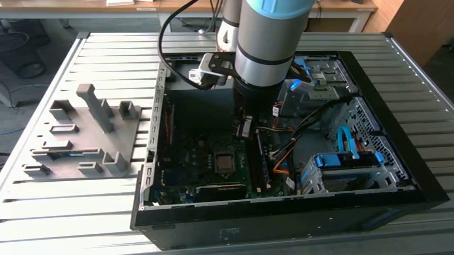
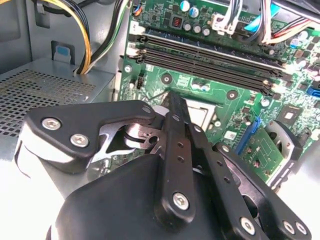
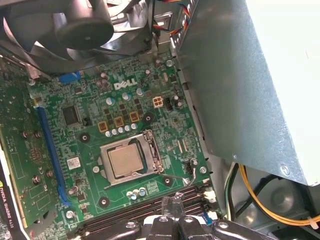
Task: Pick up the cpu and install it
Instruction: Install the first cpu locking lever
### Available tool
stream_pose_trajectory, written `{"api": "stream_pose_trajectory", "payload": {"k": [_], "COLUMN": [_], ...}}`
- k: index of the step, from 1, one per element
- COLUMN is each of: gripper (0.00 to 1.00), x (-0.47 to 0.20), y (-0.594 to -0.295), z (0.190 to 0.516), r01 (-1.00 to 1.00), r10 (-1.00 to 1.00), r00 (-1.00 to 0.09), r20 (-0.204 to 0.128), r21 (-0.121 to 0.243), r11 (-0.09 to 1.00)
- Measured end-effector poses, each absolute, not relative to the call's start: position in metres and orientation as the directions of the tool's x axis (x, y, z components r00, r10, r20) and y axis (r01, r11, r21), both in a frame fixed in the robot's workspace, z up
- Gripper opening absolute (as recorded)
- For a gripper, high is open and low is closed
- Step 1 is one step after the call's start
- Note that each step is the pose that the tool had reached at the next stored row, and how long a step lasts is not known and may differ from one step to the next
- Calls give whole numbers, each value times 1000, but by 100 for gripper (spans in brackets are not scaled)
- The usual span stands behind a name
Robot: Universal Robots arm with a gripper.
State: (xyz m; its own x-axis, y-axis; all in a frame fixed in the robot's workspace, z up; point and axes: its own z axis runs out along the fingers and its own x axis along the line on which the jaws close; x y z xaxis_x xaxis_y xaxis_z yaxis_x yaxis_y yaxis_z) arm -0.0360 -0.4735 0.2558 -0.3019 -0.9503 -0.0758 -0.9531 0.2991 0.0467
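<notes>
The cpu (image 3: 125, 162), a small square chip with a pale silver top, lies flat inside the silver metal-framed socket (image 3: 152, 155) on the green motherboard (image 3: 90, 90). In the second wrist view a corner of the cpu (image 2: 204, 116) shows behind the fingers. My gripper (image 3: 173, 206) hangs above the board beside the socket, over the memory slots, apart from the chip. Its black fingers (image 2: 176, 145) meet at the tip with nothing between them. In the exterior view the gripper (image 1: 245, 130) hangs inside the open computer case, a little above the socket (image 1: 224, 162).
A grey power-supply box (image 3: 250, 75) rises close beside the socket, with yellow cables (image 3: 270, 202) below it. A black fan (image 3: 80, 25) and a card (image 3: 15, 165) border the board. Memory slots (image 2: 210, 60) run past the fingertips. A grey fixture tray (image 1: 85, 138) lies outside the case.
</notes>
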Motion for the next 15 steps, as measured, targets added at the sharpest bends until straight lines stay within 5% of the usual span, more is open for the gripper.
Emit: {"api": "stream_pose_trajectory", "payload": {"k": [15], "gripper": [10], "x": [-35], "y": [-455], "z": [253], "r01": [-954], "r10": [-951], "r00": [-299], "r20": [-81], "r21": [44], "r11": [296]}}
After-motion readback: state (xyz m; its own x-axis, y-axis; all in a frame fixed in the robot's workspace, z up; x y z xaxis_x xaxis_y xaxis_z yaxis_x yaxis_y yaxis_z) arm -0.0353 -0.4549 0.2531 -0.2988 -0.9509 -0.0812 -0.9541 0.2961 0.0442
